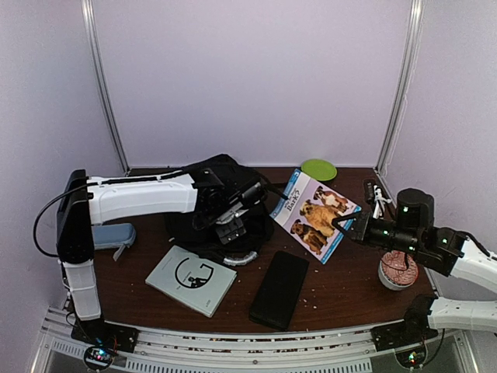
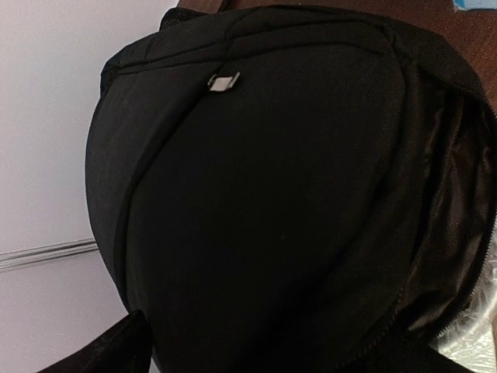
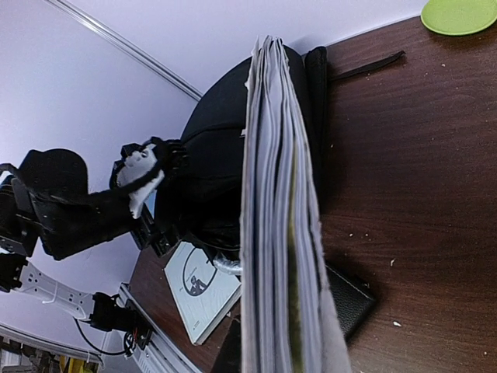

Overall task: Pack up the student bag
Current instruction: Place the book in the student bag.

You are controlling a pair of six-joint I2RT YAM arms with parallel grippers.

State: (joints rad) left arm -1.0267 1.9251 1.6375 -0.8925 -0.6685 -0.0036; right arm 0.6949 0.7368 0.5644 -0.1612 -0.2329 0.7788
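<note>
the left arm (image 1: 140,198) rises steeply to a high elbow from its base at the left edge of the table (image 1: 349,287), its white forearm pointing right, with the wrist bent down over the student bag (image 1: 220,169). the left gripper (image 1: 231,227) sits at the bag's near side, jaws spread wide. in the left wrist view the black fabric of the bag (image 2: 272,217) fills almost everything, only one dark finger (image 2: 101,357) shows at the bottom left corner, and nothing can be seen pinched between the jaws. the bag's opening gapes on the right of that view, showing shiny lining.

the bag stands at the back middle of the table, close to the rear wall, bulging and partly unzipped.

the right arm reaches in from the right edge, elbow raised, forearm angled left toward the bag. the right gripper (image 1: 342,226) is clamped tight on the right edge of a dog magazine (image 1: 314,214), held tilted above the table just right of the bag. the right wrist view looks along the magazine edge-on (image 3: 272,233), with the bag (image 3: 213,132) behind it.

a grey book (image 1: 192,280) lies in front of the bag, a slim black case (image 1: 279,289) just to its right. a grey pouch (image 1: 112,233) lies under the left arm, a green disc (image 1: 318,169) at the back, and a patterned cup (image 1: 397,272) beneath the right forearm.
</note>
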